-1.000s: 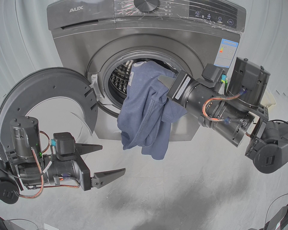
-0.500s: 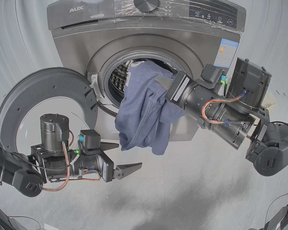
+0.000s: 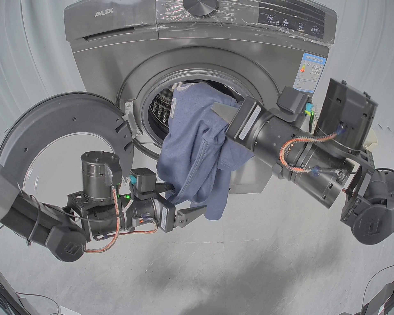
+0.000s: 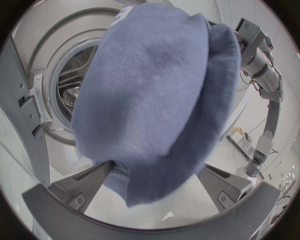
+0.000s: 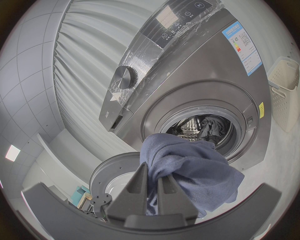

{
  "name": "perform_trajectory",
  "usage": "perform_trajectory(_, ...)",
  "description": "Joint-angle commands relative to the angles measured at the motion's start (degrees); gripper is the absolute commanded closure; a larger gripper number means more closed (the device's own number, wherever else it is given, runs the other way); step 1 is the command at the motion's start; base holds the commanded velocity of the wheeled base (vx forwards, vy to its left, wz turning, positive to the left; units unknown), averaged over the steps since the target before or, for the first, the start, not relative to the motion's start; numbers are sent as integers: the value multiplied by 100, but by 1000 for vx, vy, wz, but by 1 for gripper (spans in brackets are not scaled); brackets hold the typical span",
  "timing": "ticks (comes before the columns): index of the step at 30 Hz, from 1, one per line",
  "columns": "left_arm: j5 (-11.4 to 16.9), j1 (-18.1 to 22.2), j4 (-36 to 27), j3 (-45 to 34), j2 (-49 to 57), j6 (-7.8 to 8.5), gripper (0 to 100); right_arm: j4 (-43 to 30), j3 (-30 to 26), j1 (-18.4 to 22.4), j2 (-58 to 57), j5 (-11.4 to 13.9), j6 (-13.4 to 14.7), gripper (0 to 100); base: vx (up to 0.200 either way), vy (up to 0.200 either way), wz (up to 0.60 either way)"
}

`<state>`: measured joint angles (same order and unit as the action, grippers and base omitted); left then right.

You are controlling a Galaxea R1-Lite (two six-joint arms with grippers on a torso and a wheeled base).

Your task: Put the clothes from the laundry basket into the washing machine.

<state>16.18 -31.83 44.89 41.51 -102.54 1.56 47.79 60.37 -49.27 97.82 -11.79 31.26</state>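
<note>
Blue garment [image 3: 197, 143], bunched and draped, held up in front of the round mouth of the washing machine [image 3: 102, 53]. Upper end level with the top of the opening, lower folds hanging past the rim and clear of the floor [image 3: 254, 254]. Not determinable whether any of the cloth lies past the rim. White print near the upper edge.

Right gripper [image 5: 153, 175], at the garment's right side, level with the mouth. Jaws drawn nearly together and clamped on a fold of the cloth, with more cloth spilling over the fingertips [image 5: 140, 187].

Left gripper [image 3: 188, 199], low, in front of the open door [image 3: 61, 119], pointed toward the hanging hem. Jaws wide apart, one finger on either side of the lowest fold. Upper finger partly hidden behind the cloth, lower finger just beneath it. No grip on the fabric.

Door swung fully open toward the robot's left, hinged at the left edge of the mouth, inner face turned outward.

Inside the drum [image 5: 190, 125], a dark garment [image 5: 214, 126], crumpled against the perforated metal wall on the far side.

Laundry basket [image 5: 286, 90], cream and slotted, on the floor just beside the machine, toward the robot's right. Contents hidden.

On the top panel, a round control dial [image 3: 200, 5] and a touch strip under clear film. On the front face, upper right of the mouth, a blue-and-white label [image 3: 308, 73].
</note>
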Motion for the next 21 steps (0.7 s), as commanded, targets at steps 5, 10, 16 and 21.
perform_trajectory(5,-185,-16,398,68,-285,-51,100,3,1,6,-26,1,-6,100,0,0,0)
perform_trajectory(10,-203,-122,433,-29,-162,-51,100,3,-16,32,-17,1,-6,100,0,0,0)
perform_trajectory(16,-247,-377,416,-407,375,-42,100,3,-148,76,9,27,-14,100,0,0,0)
perform_trajectory(21,-238,-596,398,-750,840,-33,100,3,-271,102,9,98,-41,100,0,0,0)
